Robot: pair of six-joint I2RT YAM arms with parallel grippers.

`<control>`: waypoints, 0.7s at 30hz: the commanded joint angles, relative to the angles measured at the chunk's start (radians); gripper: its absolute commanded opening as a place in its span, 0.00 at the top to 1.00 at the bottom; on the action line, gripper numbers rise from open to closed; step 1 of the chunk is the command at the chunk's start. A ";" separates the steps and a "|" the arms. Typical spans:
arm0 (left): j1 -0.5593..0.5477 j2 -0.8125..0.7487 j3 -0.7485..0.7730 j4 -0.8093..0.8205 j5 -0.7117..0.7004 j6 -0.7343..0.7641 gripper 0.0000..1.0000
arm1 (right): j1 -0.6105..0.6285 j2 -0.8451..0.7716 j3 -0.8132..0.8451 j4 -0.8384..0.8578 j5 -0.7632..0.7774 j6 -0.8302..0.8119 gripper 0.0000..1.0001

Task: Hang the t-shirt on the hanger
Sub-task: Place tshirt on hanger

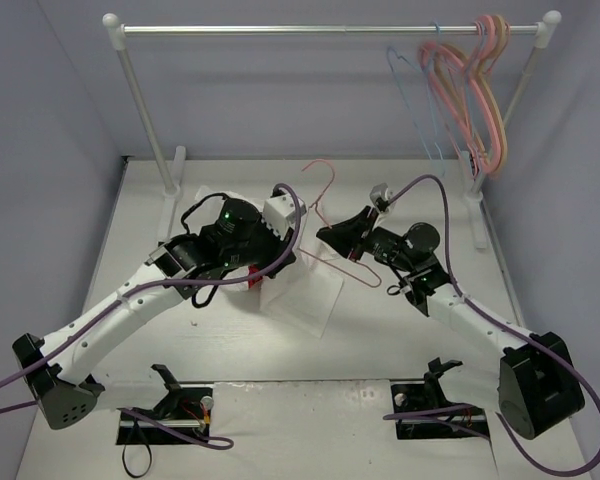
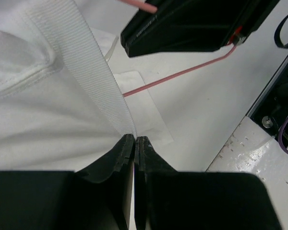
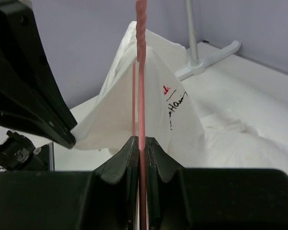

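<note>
The white t-shirt [image 1: 305, 292] lies bunched at mid-table, a bit of its red print [image 1: 252, 280] showing under my left arm. My left gripper [image 1: 261, 264] is shut on the shirt's ribbed collar [image 2: 93, 81] and holds it lifted; the left wrist view shows the jaws [image 2: 135, 139] pinched on the fabric. My right gripper [image 1: 331, 237] is shut on the thin pinkish-red wire hanger [image 1: 325, 195], close beside the left gripper. In the right wrist view the wire [image 3: 141, 72] runs up from the closed jaws [image 3: 141, 142] against the raised shirt [image 3: 156, 100].
A clothes rail [image 1: 320, 30] spans the back, its feet [image 1: 175, 172] on the table. A pale blue hanger [image 1: 420, 100] and a bunch of pink and peach hangers [image 1: 477, 95] hang at its right end. Black fixtures [image 1: 170, 415] sit at the near edge.
</note>
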State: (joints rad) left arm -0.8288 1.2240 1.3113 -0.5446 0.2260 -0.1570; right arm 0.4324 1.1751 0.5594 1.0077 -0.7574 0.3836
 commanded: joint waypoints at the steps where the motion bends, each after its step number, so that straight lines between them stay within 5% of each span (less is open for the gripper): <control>1: -0.026 -0.029 0.057 -0.044 0.026 0.020 1.00 | -0.026 -0.070 0.183 0.062 -0.005 -0.067 1.00; 7: -0.029 -0.078 0.074 -0.037 -0.037 0.040 1.00 | -0.024 -0.170 0.280 -0.037 -0.010 -0.138 1.00; 21: -0.030 -0.084 0.098 0.029 -0.131 0.028 1.00 | 0.037 -0.210 -0.067 0.083 0.004 -0.089 1.00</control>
State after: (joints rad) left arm -0.8513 1.1515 1.3605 -0.5838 0.1093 -0.1307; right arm 0.4454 0.9791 0.5034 0.8944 -0.7849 0.2871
